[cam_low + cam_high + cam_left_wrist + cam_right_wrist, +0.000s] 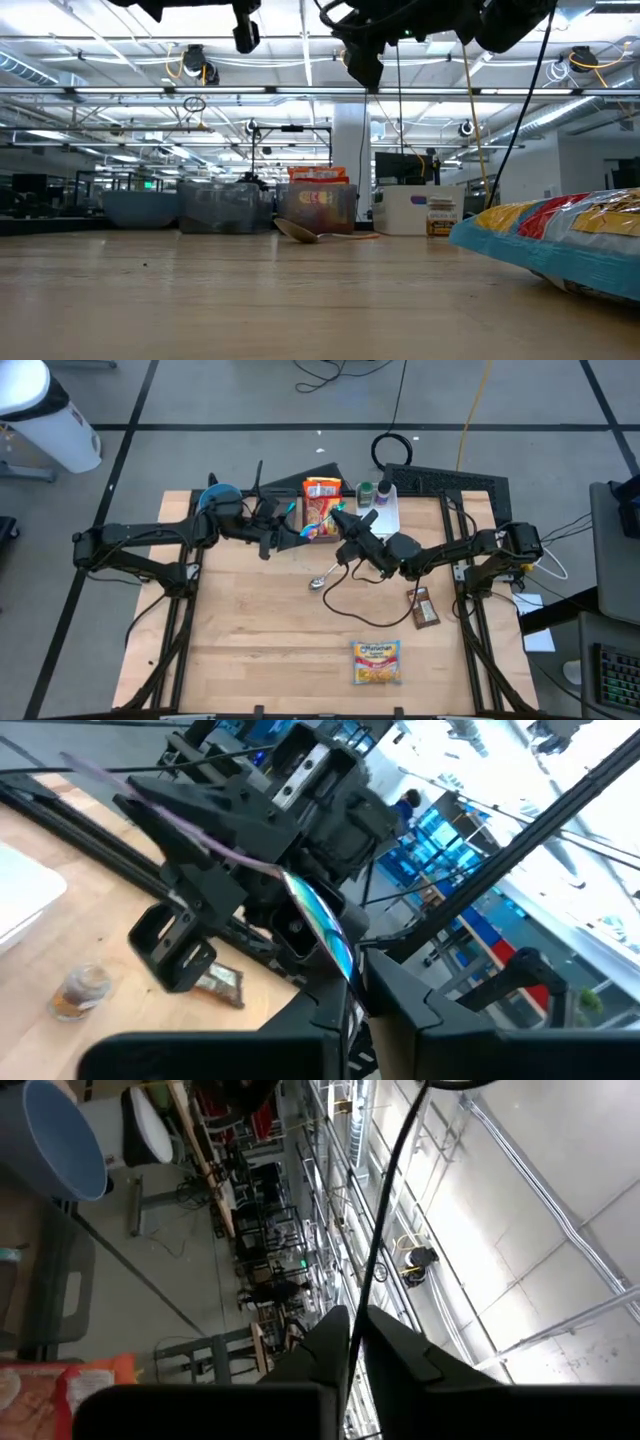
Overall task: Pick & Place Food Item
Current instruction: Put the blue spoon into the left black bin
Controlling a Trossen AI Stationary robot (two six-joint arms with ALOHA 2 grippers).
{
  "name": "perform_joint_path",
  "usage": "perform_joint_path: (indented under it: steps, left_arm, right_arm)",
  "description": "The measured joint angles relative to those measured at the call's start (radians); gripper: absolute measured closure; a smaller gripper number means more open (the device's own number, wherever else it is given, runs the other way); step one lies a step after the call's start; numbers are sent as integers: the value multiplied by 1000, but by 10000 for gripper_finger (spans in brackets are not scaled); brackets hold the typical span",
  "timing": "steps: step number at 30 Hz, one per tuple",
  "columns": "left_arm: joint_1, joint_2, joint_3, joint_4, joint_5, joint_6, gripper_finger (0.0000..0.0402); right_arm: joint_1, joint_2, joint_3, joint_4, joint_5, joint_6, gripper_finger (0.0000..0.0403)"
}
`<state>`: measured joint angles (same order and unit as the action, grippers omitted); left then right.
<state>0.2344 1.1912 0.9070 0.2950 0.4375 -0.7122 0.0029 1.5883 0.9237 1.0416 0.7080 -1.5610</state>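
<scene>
Both arms are raised over the far middle of the table: the left gripper (296,532) has its fingers clamped on a shiny rainbow-coloured spoon, which hangs in the air just in front of the orange snack bag (321,507) standing in a clear bin at the far edge. The right gripper (345,520) sits close beside it with its fingers pressed together on nothing that can be seen, tilted up toward the ceiling. On the wooden table (250,630) lie a metal spoon (319,580) near the middle, a chocolate bar (423,606) to the right, and a yellow noodle packet (376,661) toward the near edge
</scene>
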Motion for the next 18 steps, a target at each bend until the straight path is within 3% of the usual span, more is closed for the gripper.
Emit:
perform_joint_path:
  steps: [18]
  left_arm:
    - [36,-1,2,-79,11,138,392]
  right_arm:
    - [50,3,-2,52,1,56,221]
